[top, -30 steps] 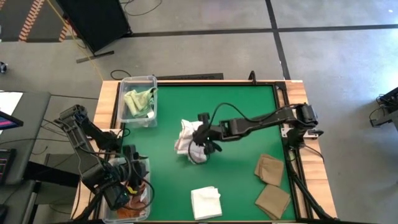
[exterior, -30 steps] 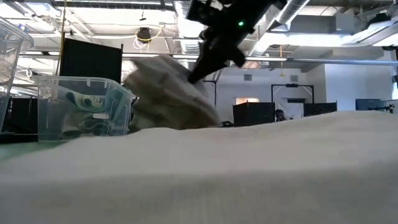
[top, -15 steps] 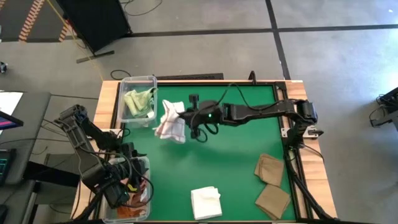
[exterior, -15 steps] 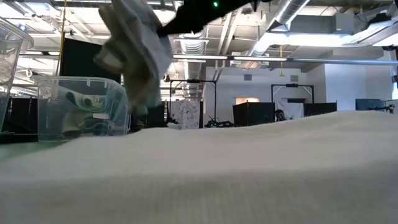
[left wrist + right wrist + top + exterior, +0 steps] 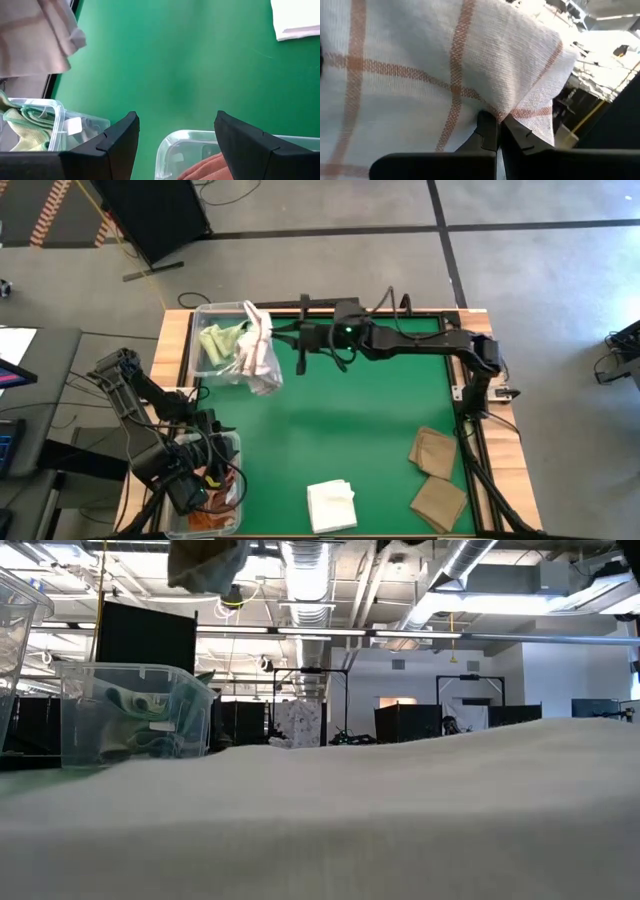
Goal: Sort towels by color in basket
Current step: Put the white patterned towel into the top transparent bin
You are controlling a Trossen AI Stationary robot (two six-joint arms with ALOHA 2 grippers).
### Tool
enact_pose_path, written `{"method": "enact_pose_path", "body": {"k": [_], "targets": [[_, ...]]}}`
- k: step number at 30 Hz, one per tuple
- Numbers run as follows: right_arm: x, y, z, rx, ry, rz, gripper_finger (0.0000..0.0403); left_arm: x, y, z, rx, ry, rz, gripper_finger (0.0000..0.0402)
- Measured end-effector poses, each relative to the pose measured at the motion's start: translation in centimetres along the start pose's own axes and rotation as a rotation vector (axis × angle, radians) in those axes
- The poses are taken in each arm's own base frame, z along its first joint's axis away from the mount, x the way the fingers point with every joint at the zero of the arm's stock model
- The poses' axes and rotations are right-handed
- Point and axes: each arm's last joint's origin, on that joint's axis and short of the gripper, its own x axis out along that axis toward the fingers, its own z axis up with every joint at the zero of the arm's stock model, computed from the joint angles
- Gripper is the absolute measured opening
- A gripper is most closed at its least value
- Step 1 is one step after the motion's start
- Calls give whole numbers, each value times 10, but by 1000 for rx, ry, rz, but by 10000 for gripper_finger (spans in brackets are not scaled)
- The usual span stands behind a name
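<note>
At the left edge of the green table [image 5: 350, 420], nearest the camera side, the left gripper [image 5: 175, 145] waits over a clear bin [image 5: 215, 490] of rust-orange towels [image 5: 205, 169]; its fingers stand wide apart with nothing between them, and the bin's contents are largely hidden under the arm in the high view. Farther back along the same edge stands a second clear bin [image 5: 222, 345] holding pale green towels [image 5: 222, 340]; a small pale label shows on its wall in the left wrist view, its writing too small to read. Just right of that bin, overlapping its right rim from above, hangs the white-checked towel [image 5: 258, 352], white with thin orange-brown lines, pinched at a fold by the right gripper [image 5: 496, 131], whose fingertips are closed tight on the cloth. The towel fills most of the right wrist view, and in the low view only its lower end shows at the top edge, well above the bin. The right arm [image 5: 400, 340] reaches across the far side of the table from its base at the right edge. Toward the near edge of the table, about midway, lies a white towel [image 5: 331, 505], folded square. Near the right near corner lie two tan towels [image 5: 435, 475], one partly overlapping the other.
</note>
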Motion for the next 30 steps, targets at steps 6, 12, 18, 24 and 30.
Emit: {"method": "enact_pose_path", "body": {"k": [6,12,18,24,30], "targets": [[37,-6,-27,28,-11,-6,25,0,0,0,-10,-3,-3,248],[68,-23,-39,18,-59,-61,25,0,-1,1,-20,-8,-7,248],[85,-47,-52,89,-148,-18,25,0,0,0,-49,-4,2,248],[102,-38,-109,200,-68,86,27,-1,4,-4,-118,26,33,248],[107,-30,-140,250,-16,96,32,-3,2,-6,-134,38,17,248]]}}
